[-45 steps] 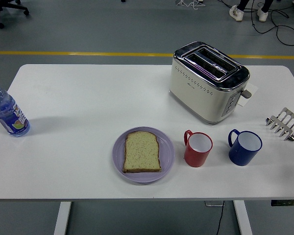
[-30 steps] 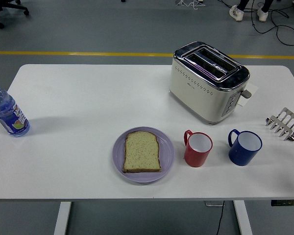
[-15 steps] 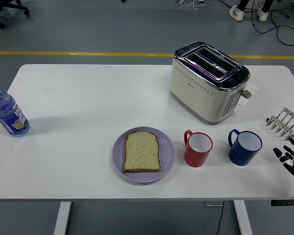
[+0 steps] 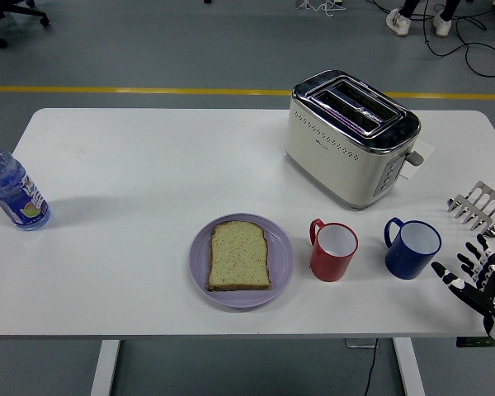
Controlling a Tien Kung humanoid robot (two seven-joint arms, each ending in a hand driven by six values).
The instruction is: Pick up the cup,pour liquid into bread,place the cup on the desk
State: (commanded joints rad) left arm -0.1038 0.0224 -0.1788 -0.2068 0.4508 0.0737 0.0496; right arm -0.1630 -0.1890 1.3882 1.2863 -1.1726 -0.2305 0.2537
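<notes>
A slice of bread (image 4: pixel 240 256) lies on a purple plate (image 4: pixel 284 264) near the table's front middle. To its right stands a red cup (image 4: pixel 334 251) with its handle at the left. Further right is a blue cup (image 4: pixel 412 247), handle also at the left. My right hand (image 4: pixel 472 274) comes in at the lower right corner, fingers spread and holding nothing, a short way right of the blue cup and not touching it. The left hand is out of view.
A cream and chrome toaster (image 4: pixel 351 138) stands behind the cups. A metal toast rack (image 4: pixel 480 207) sits at the right edge, just behind my right hand. A water bottle (image 4: pixel 13 189) stands at the far left. A person's feet show at the top right.
My right hand has come into view from the right edge and moved left and down toward the blue cup. Nothing on the table has moved.
</notes>
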